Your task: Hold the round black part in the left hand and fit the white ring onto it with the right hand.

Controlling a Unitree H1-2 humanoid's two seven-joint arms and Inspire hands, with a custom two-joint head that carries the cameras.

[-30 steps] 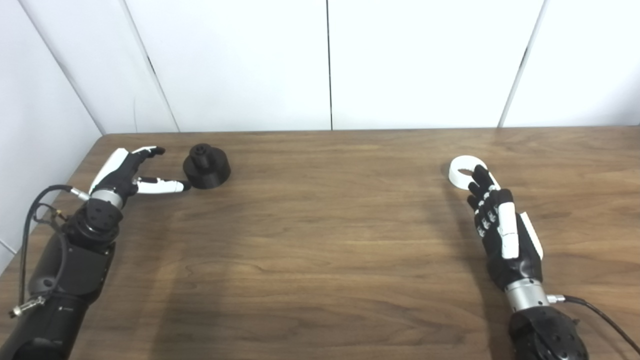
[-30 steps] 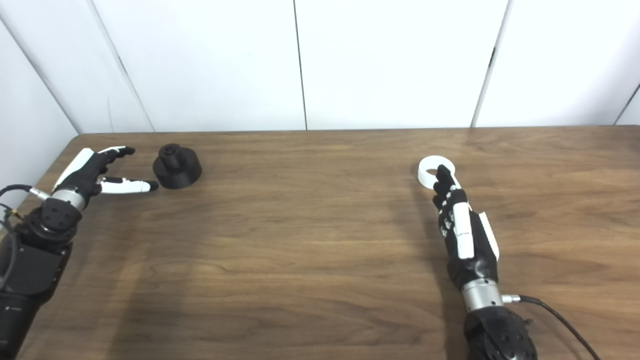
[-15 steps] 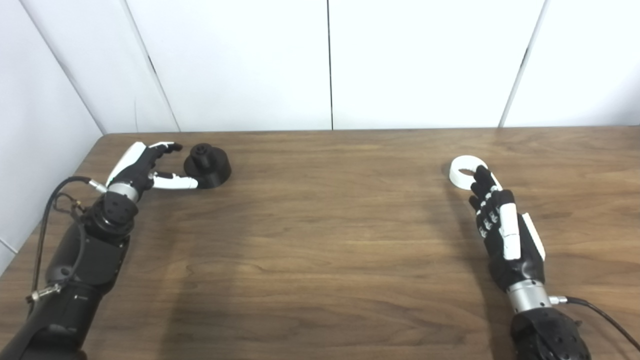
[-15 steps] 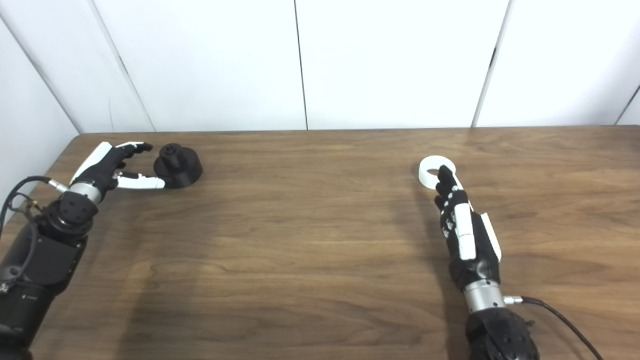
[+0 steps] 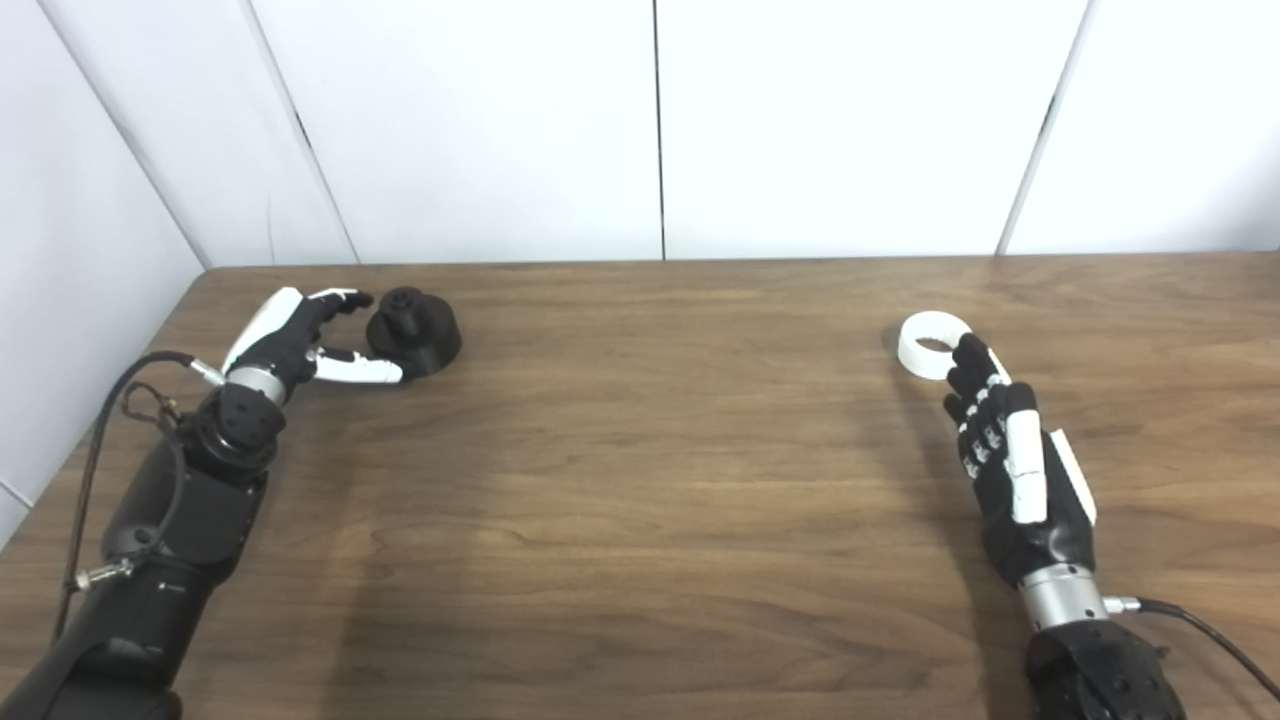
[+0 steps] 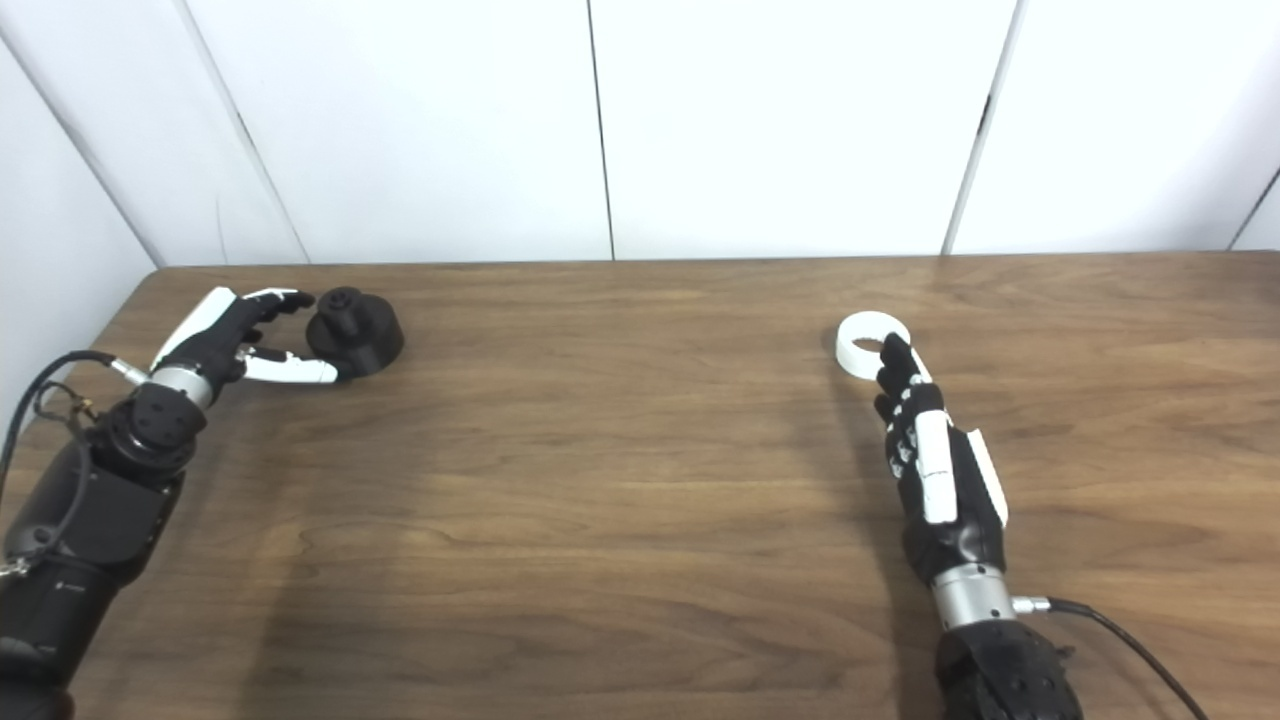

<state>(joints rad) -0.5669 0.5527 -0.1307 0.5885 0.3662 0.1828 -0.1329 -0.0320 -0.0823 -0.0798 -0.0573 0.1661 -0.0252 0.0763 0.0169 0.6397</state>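
The round black part (image 5: 414, 330), a low disc with a knob on top, sits on the wooden table (image 5: 650, 450) at the far left. My left hand (image 5: 300, 335) is open beside it, fingers at its left side and thumb reaching along its near edge; I cannot tell if they touch. The white ring (image 5: 930, 345) lies flat at the right. My right hand (image 5: 1005, 450) is open just behind it toward me, fingertips (image 5: 965, 350) at the ring's near right rim. In the right eye view the ring (image 6: 868, 343) and black part (image 6: 355, 330) look the same.
White wall panels (image 5: 655, 130) stand along the table's far edge and on the left. A black cable (image 5: 110, 400) loops off the left forearm, another cable (image 5: 1190, 625) trails from the right wrist.
My left hand has moved forward and right from beside the black part until its fingers and thumb bracket it. My right hand has shifted slightly right at the ring. The objects have not moved.
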